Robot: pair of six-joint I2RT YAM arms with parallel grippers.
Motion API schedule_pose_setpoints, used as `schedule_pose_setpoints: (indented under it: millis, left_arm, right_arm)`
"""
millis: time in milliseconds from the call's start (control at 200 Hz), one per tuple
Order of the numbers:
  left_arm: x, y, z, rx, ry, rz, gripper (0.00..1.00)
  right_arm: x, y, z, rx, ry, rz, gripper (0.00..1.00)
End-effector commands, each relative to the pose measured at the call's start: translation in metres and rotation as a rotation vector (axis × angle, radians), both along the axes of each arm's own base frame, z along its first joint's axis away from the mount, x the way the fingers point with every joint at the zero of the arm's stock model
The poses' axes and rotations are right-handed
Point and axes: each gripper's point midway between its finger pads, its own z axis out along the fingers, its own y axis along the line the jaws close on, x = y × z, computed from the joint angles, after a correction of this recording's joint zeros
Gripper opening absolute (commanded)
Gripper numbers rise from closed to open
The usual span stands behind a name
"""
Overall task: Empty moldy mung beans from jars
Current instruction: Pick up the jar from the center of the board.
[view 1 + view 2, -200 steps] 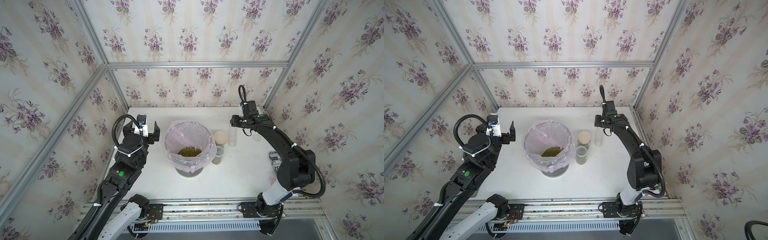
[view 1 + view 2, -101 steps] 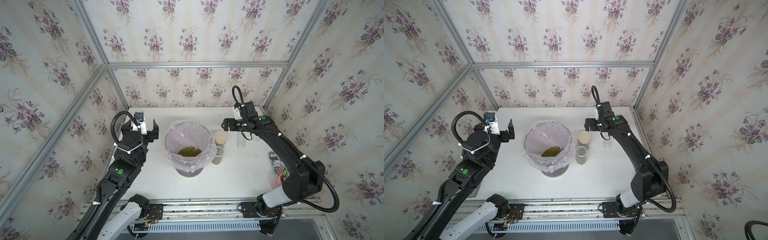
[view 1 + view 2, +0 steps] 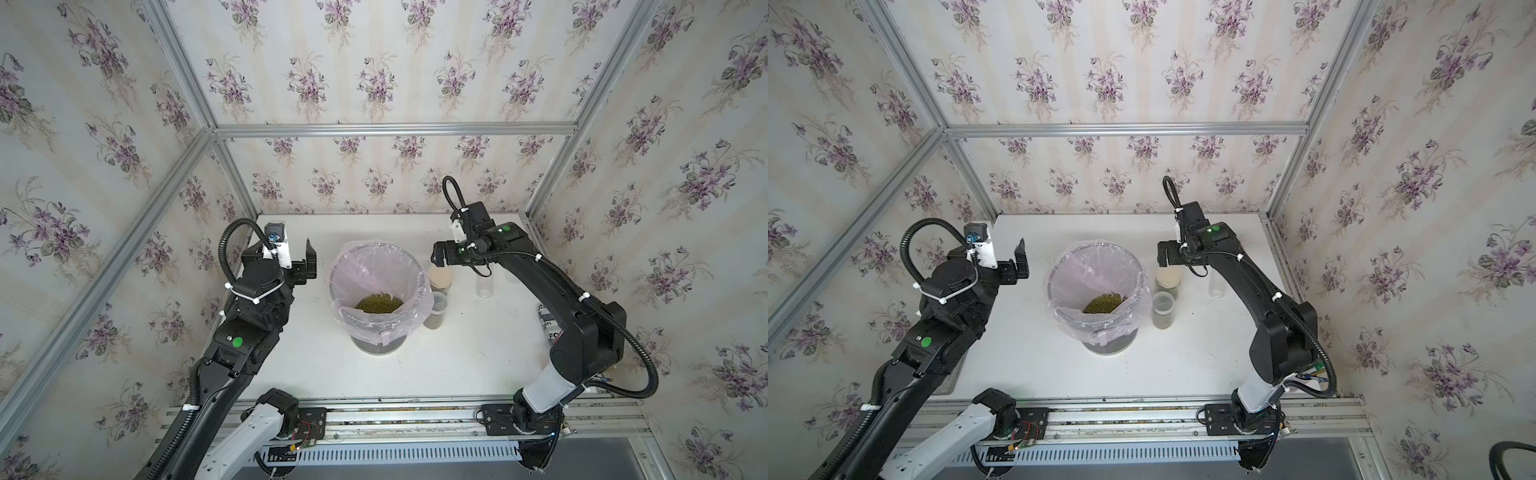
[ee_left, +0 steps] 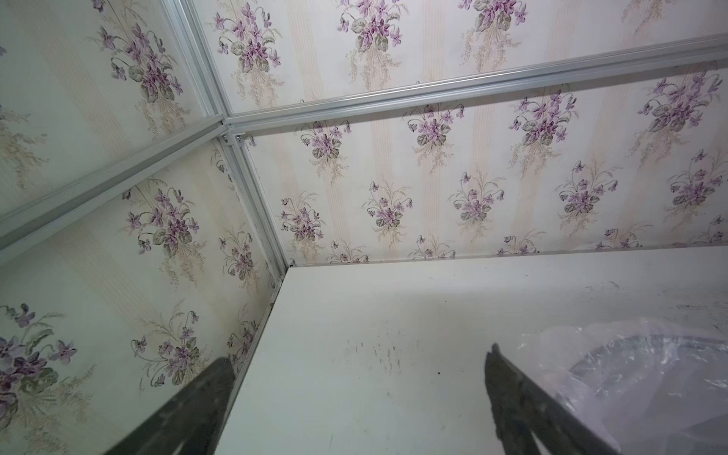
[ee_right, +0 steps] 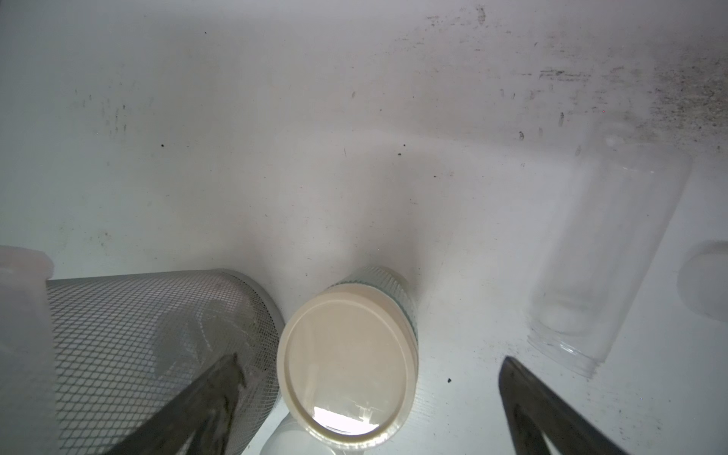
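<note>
The mung beans (image 3: 379, 303) (image 3: 1104, 303) lie in a heap inside the pink-bagged mesh bin (image 3: 353, 266) (image 5: 149, 315). Right of the bin stand a tan-lidded jar (image 3: 440, 277) (image 3: 1169, 279) (image 5: 348, 366) and a whitish-lidded jar (image 3: 436, 313) (image 3: 1163, 309), both with beans inside. An empty clear jar (image 3: 484, 286) (image 3: 1217, 286) (image 5: 602, 256) lies lidless on its side farther right. My right gripper (image 3: 441, 257) (image 3: 1166, 255) (image 5: 370, 358) hangs open above the tan lid and holds nothing. Left of the bin, my left gripper (image 3: 297, 257) (image 3: 1003, 257) (image 4: 359, 354) is open and empty above the table.
A black-and-white printed can (image 3: 546, 324) lies at the table's right edge, partly behind my right arm. A pale round thing (image 5: 705, 283) rests beside the empty jar. Flowered walls close the table on three sides.
My right gripper opened wider, holding nothing. It then swung left to above the tan-lidded jar. The left arm barely shifted.
</note>
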Motion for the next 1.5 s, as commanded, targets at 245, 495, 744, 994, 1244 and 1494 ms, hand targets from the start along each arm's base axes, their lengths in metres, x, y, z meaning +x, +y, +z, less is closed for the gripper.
schedule_pose_setpoints:
  millis: [245, 495, 744, 994, 1244, 1494]
  left_arm:
    - [0.000, 0.008, 0.003, 0.001, -0.031, 0.042, 1.00]
    - [-0.001, 0.001, 0.003, -0.002, -0.033, -0.004, 1.00]
    - [-0.002, 0.003, 0.004, 0.000, -0.040, 0.007, 1.00]
    - [-0.002, 0.004, 0.003, 0.004, -0.040, 0.008, 1.00]
    - [-0.003, 0.004, 0.004, 0.006, -0.043, 0.010, 1.00]
    - [-0.003, 0.004, 0.003, 0.008, -0.044, 0.014, 1.00]
  right_arm:
    - [-0.019, 0.011, -0.026, -0.128, 0.092, 0.056, 1.00]
    - [-0.013, 0.013, -0.034, -0.161, 0.107, 0.054, 1.00]
    - [-0.014, 0.009, -0.047, -0.201, 0.129, 0.058, 1.00]
    - [-0.017, 0.013, -0.056, -0.213, 0.150, 0.078, 1.00]
    - [-0.016, 0.014, -0.066, -0.228, 0.168, 0.086, 1.00]
    - [-0.017, 0.015, -0.075, -0.231, 0.183, 0.091, 0.97]
